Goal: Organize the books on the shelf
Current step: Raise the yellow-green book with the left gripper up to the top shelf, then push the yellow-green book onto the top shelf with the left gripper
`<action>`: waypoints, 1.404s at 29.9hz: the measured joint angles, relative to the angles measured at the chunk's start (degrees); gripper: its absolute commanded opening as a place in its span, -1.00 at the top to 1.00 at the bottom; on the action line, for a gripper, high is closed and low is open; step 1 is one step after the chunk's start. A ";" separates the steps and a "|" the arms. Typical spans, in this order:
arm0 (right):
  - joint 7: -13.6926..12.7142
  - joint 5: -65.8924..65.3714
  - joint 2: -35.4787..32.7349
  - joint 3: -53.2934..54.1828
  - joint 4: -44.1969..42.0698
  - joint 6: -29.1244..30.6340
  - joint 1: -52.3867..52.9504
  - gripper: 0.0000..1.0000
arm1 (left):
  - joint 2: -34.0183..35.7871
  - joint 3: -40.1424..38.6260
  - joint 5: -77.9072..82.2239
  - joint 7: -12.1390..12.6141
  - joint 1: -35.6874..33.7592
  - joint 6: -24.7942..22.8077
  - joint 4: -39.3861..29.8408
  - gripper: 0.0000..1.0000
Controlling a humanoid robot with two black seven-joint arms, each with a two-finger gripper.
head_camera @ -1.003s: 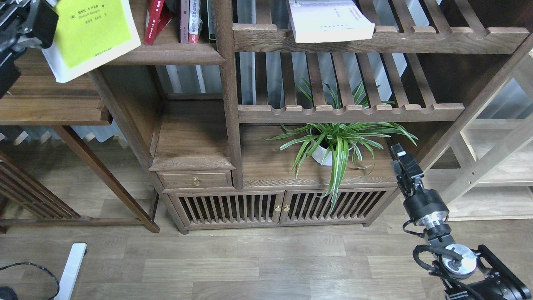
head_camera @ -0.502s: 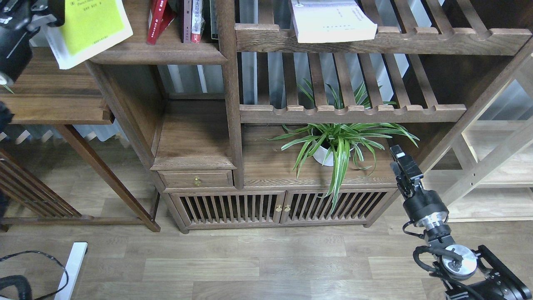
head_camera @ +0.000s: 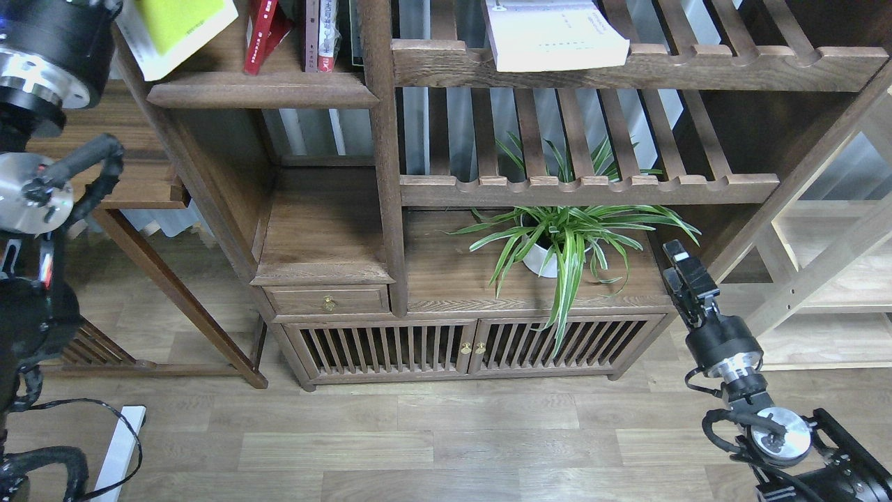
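The large yellow-green paperback point(head_camera: 178, 28) is held tilted at the top left, over the left end of the narrow dark-brown wooden shelf point(head_camera: 261, 89). The left gripper itself is out of view, so its fingers cannot be told. Placing appears under way; next, the book likely needs standing upright beside the dark red paperback point(head_camera: 259, 35). The right gripper point(head_camera: 681, 268) hangs idle near the right; finger spacing cannot be told.

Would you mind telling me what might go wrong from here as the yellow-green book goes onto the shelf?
1. The yellow-green book is tilted and juts past the shelf edge at its left end, so it might tip off once let go.
2. The red books lean loosely beside it; pushing the book in could knock them over.
3. The left arm's gripper lies above the head view, so its grip cannot be checked.
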 measured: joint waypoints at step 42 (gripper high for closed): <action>0.19 1.46 -2.70 -0.40 -0.23 0.00 -1.33 -0.58 | -1.25 7.92 4.40 -7.13 -5.57 9.58 7.84 1.00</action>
